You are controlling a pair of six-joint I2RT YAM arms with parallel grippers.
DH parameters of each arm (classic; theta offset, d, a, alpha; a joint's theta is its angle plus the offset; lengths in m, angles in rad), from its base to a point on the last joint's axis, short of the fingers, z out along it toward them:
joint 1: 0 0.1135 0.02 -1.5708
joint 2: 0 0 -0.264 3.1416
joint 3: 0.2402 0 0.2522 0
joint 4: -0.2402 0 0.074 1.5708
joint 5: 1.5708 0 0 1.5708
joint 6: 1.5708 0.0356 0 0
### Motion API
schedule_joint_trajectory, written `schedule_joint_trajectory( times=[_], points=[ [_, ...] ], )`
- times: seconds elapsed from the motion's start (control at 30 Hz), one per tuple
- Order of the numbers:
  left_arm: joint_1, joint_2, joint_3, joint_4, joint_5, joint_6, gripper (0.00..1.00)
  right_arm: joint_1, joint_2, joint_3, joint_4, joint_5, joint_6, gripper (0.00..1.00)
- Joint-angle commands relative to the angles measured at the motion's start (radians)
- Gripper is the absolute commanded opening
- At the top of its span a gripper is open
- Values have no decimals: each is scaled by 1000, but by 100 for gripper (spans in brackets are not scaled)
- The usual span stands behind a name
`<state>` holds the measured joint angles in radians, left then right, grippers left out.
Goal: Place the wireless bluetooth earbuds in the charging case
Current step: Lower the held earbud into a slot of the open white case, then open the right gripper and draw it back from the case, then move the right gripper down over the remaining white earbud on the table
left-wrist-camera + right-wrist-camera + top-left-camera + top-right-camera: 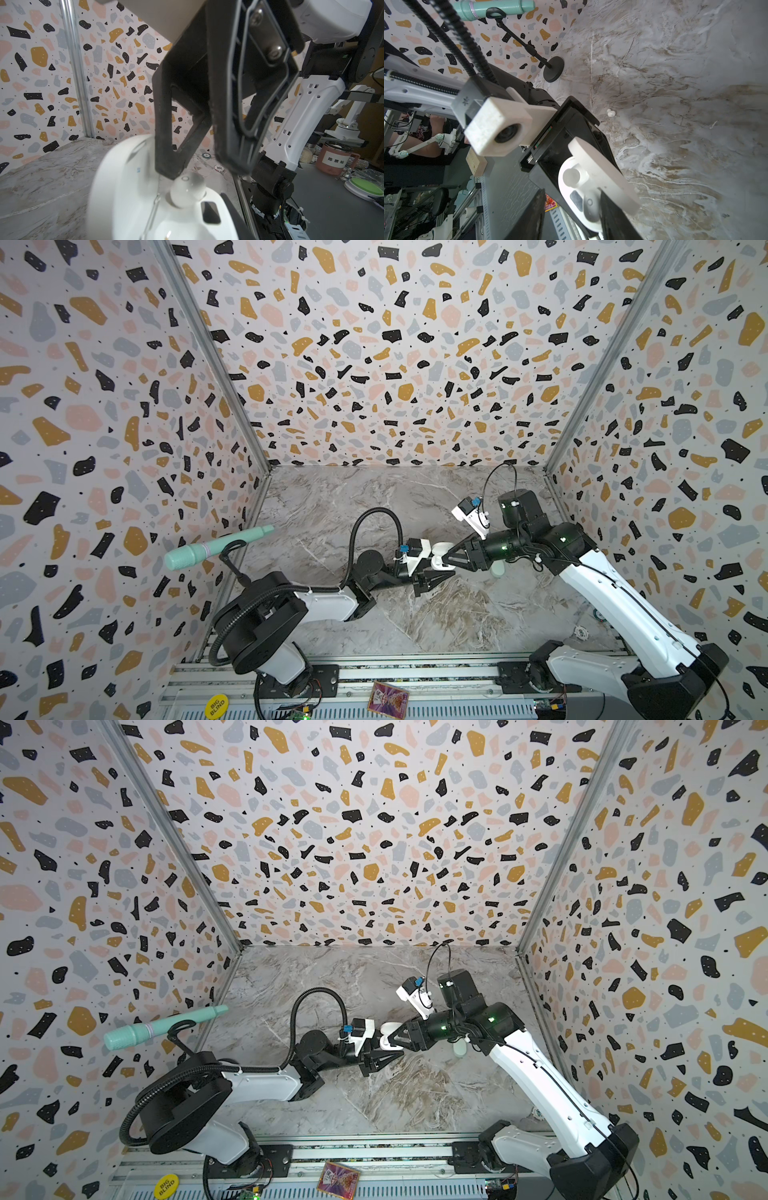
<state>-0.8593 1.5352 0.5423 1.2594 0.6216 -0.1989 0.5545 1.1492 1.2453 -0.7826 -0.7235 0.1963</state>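
A white charging case [439,552] with its lid up hangs above the middle of the table, and my left gripper [439,573] is shut on its base. One white earbud [187,190] sits in a slot of the case; the slot beside it [572,176] is empty. My right gripper [573,216] hovers over the case from the right, open. One of its fingers [609,209] is next to the seated earbud and the other stands well clear. Another white earbud [611,113] lies on the marble table.
A pale mint case [497,570] lies on the table under the right arm. Poker chips [581,632] sit near the front right edge. A mint microphone [208,549] on a black stand leans in from the left wall. Patterned walls enclose three sides.
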Motion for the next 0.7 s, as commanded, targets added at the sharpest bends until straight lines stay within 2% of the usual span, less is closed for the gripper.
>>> schedule_joint_trajectory(
  times=[0.0, 0.17, 0.27, 0.47, 0.67],
  points=[
    [-5, -31, -2, 65, 24, 16, 18, 0, -10, 49, -28, 44, -9, 49],
    [8, -75, -25, -6, -9, 51, 18, 33, -39, 56, -41, 49, 24, 52],
    [35, -108, -50, -23, -34, 55, 17, 86, -61, 45, -29, 55, 62, 55],
    [115, -177, -87, -84, -47, 53, 17, 199, -139, -80, 61, 124, 161, 61],
    [217, -266, -130, -170, -68, 61, 17, 385, -155, -259, 251, 291, 298, 64]
  ],
)
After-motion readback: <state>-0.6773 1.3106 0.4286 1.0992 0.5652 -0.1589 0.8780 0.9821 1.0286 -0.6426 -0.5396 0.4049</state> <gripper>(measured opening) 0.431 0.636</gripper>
